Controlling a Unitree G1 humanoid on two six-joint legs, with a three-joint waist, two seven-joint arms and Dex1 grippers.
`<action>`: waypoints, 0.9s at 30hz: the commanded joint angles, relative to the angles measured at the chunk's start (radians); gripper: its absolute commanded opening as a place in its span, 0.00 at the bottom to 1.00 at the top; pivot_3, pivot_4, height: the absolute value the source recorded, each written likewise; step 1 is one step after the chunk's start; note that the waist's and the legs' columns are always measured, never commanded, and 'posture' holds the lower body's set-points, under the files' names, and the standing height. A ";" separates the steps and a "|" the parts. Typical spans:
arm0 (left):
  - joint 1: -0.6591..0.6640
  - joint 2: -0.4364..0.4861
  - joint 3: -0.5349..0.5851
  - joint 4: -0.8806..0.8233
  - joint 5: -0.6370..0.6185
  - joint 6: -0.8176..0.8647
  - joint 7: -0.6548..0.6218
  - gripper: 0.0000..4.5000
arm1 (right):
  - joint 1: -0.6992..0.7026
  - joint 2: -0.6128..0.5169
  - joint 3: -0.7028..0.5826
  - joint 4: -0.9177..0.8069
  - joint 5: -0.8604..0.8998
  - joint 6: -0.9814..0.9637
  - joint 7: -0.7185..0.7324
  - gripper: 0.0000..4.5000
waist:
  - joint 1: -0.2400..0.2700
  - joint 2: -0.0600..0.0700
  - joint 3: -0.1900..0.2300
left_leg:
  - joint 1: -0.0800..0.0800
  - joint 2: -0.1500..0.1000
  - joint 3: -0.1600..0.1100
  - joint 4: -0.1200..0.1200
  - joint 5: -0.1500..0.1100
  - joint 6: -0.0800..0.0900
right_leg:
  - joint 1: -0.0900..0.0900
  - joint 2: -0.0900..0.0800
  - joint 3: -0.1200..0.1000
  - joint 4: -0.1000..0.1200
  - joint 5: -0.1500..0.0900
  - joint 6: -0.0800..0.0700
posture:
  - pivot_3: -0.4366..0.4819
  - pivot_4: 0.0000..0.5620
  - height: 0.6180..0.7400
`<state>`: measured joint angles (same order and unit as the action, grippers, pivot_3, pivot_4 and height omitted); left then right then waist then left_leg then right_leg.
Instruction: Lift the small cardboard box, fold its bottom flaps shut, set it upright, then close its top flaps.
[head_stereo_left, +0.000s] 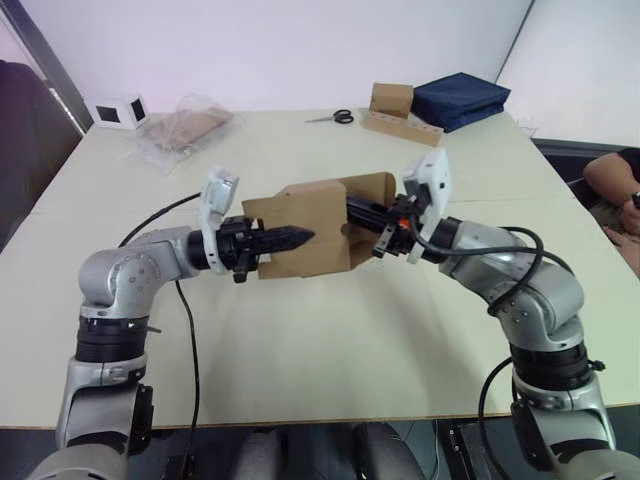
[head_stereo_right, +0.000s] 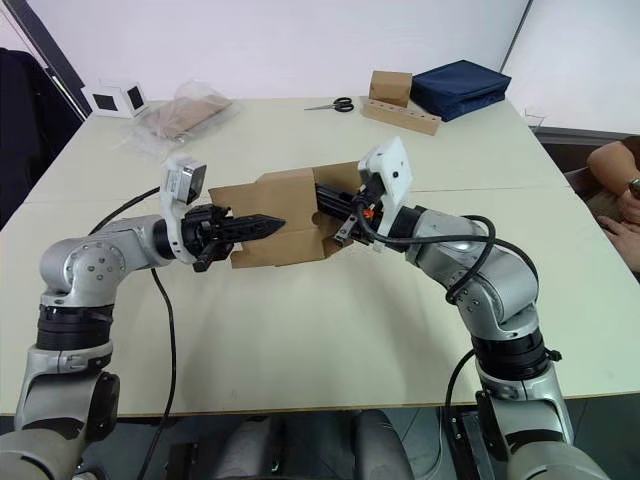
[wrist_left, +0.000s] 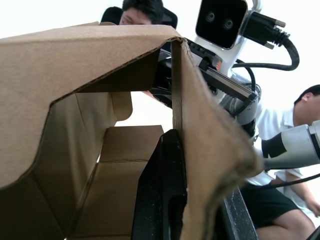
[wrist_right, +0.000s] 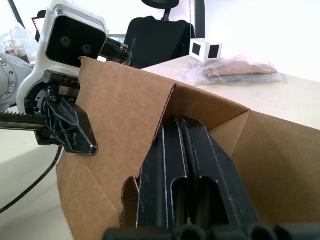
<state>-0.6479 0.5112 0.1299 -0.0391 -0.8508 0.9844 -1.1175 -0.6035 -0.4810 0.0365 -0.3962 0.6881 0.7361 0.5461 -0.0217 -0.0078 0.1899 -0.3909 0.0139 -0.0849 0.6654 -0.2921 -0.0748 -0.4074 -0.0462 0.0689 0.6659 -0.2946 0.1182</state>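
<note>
Small cardboard box (head_stereo_left: 318, 232) mid-frame above the bench (head_stereo_left: 330, 340), left pincer (head_stereo_left: 298, 238) clamping its wall, right pincer (wrist_right: 181, 165) clenched inside, scissors (head_stereo_left: 332, 118) and clear plastic bag (head_stereo_left: 185, 128) at upper frame.

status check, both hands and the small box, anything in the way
Left hand shut on a flap of the small cardboard box. Right hand shut, fingers inside the box. Box held off the table, flaps open. Nothing nearby blocking.

The small cardboard box (head_stereo_left: 318, 232) is held above mid-tabletop (head_stereo_left: 330, 350) between the left tool (head_stereo_left: 290, 238) and the right tool (head_stereo_left: 362, 212), which enter it from opposite sides. Behind lie scissors (head_stereo_left: 332, 117); far left a plastic bag (head_stereo_left: 183, 127), far right a strip-joined box (head_stereo_left: 397, 108) beside a fabric case (head_stereo_left: 460, 99).
</note>
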 joint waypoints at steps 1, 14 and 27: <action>-0.030 0.002 0.003 -0.001 -0.008 -0.026 0.008 0.01 | -0.029 -0.007 -0.014 -0.043 -0.003 -0.009 0.013 0.00 | 0.000 0.000 0.000 | 0.000 0.000 0.000 0.000 0.000 0.000 | 0.000 0.000 0.000 0.000 0.000 0.000 | 0.48 0.27 1.00; -0.041 0.012 0.042 0.021 -0.023 -0.049 0.050 0.01 | 0.018 -0.131 -0.108 -0.055 0.003 0.006 0.072 0.00 | 0.002 0.000 0.000 | 0.000 0.000 0.000 0.000 0.000 0.000 | 0.000 0.000 0.000 0.000 0.000 0.000 | 0.48 0.27 1.00; -0.052 0.011 0.062 0.024 -0.053 -0.042 0.066 0.01 | 0.250 -0.173 -0.187 -0.156 0.027 0.038 0.041 0.00 | 0.001 0.000 0.000 | 0.000 0.000 0.000 -0.001 0.000 0.000 | 0.000 0.000 0.000 -0.001 0.000 0.000 | 0.48 0.27 1.00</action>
<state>-0.6725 0.5147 0.1644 -0.0013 -0.8776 0.9520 -1.0543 -0.3632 -0.6654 -0.1392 -0.5111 0.7121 0.7863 0.6037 -0.0208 -0.0079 0.1900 -0.3911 0.0139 -0.0850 0.6647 -0.2922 -0.0747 -0.4072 -0.0461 0.0689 0.6650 -0.2946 0.1182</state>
